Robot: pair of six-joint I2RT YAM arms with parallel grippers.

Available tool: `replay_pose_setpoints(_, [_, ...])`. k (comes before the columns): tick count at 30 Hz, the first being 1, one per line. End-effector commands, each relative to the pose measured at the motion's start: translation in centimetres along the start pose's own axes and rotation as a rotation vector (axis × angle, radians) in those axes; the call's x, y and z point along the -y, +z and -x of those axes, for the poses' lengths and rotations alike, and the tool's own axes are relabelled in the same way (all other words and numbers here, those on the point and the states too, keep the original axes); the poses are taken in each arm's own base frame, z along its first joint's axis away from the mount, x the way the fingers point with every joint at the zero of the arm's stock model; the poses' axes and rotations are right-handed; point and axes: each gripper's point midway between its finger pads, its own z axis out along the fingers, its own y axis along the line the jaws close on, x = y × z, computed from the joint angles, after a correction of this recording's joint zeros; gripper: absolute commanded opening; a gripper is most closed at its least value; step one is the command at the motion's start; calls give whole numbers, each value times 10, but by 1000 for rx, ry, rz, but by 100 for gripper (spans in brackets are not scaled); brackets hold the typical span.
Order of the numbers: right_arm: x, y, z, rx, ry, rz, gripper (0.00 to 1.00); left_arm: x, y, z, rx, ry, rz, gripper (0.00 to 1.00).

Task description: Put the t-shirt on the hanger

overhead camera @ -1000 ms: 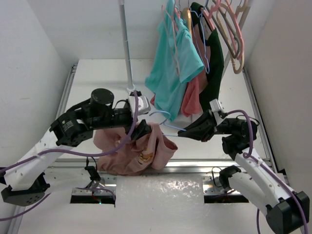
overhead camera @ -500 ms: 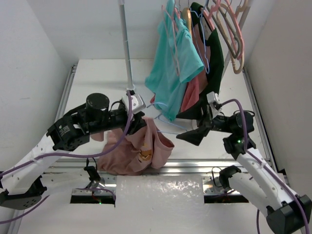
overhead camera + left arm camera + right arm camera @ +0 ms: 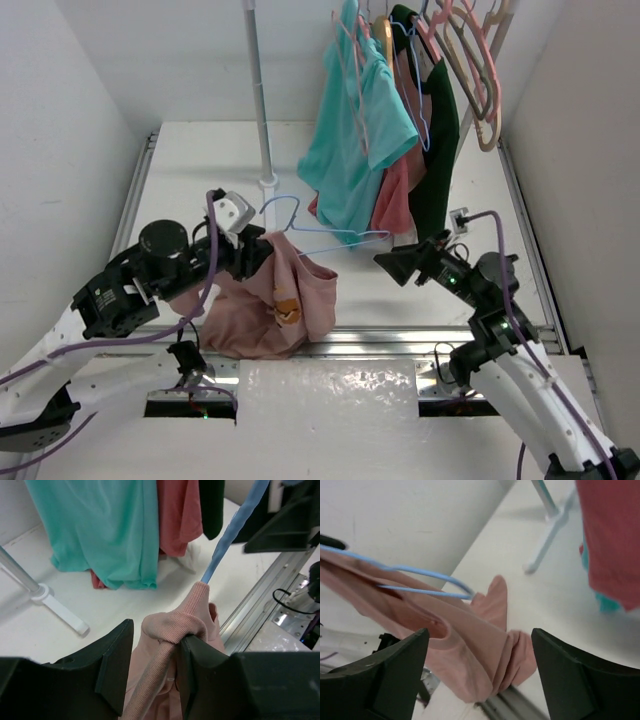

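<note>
The dusty pink t-shirt (image 3: 268, 310) hangs bunched from my left gripper (image 3: 262, 252), low over the table's front edge. In the left wrist view its ribbed collar (image 3: 172, 625) sits between my left gripper's (image 3: 157, 632) fingers, pressed to the right one. The pale blue wire hanger (image 3: 335, 233) runs into that collar; its hook (image 3: 280, 203) points up and its far end reaches right. My right gripper (image 3: 398, 262) stands open just beyond that end, holding nothing. From the right wrist, the t-shirt (image 3: 470, 645) and hanger wire (image 3: 420, 570) lie ahead of the open right gripper (image 3: 480, 630).
A white pole (image 3: 260, 100) rises from a base (image 3: 268, 183) at the back. A teal t-shirt (image 3: 355, 130), coral garment (image 3: 392, 200), dark green garment (image 3: 438, 150) and pink and tan hangers (image 3: 478, 60) hang at the upper right. A metal rail (image 3: 400, 338) edges the table front.
My right gripper has let go of the hanger, opened and drawn back to the right. My left arm has moved left with the t-shirt and hanger.
</note>
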Motion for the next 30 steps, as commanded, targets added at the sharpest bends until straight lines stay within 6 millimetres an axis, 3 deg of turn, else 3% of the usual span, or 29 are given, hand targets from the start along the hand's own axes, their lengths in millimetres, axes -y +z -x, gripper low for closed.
replay_pose_setpoints(1, [8, 11, -6, 1, 169, -18, 82, 10, -7, 32, 158, -45, -53, 0])
replay_pose_setpoints(5, [0, 23, -25, -59, 307, 60, 73, 16, -9, 32, 193, -96, -86, 0])
replay_pose_setpoints(6, [-6, 27, -25, -56, 308, 102, 72, 17, -10, 33, 203, -106, -92, 0])
replay_pose_setpoints(12, [-54, 34, -67, -210, 342, 256, 73, 16, -2, 35, 210, -125, -80, 0])
replay_pose_setpoints(18, [-64, 40, -80, -222, 335, 292, 66, 24, 3, 36, 223, -130, -117, 0])
replay_pose_setpoints(22, [-71, 49, -89, -242, 330, 304, 49, 26, 2, 39, 239, -129, -131, 0])
replay_pose_setpoints(23, [-73, 50, -93, -251, 324, 306, 41, 26, 1, 39, 241, -128, -131, 0])
replay_pose_setpoints(25, [-73, 54, -96, -251, 321, 301, 39, 25, 0, 40, 246, -125, -131, 0])
replay_pose_setpoints(27, [-75, 54, -97, -251, 316, 311, 6, 24, -1, 38, 240, -126, -121, 0])
replay_pose_setpoints(28, [-75, 52, -96, -242, 311, 316, 0, 21, 0, 37, 238, -128, -105, 0])
replay_pose_setpoints(30, [-66, 49, -96, -215, 286, 284, 0, 16, 1, 32, 225, -131, -76, 0])
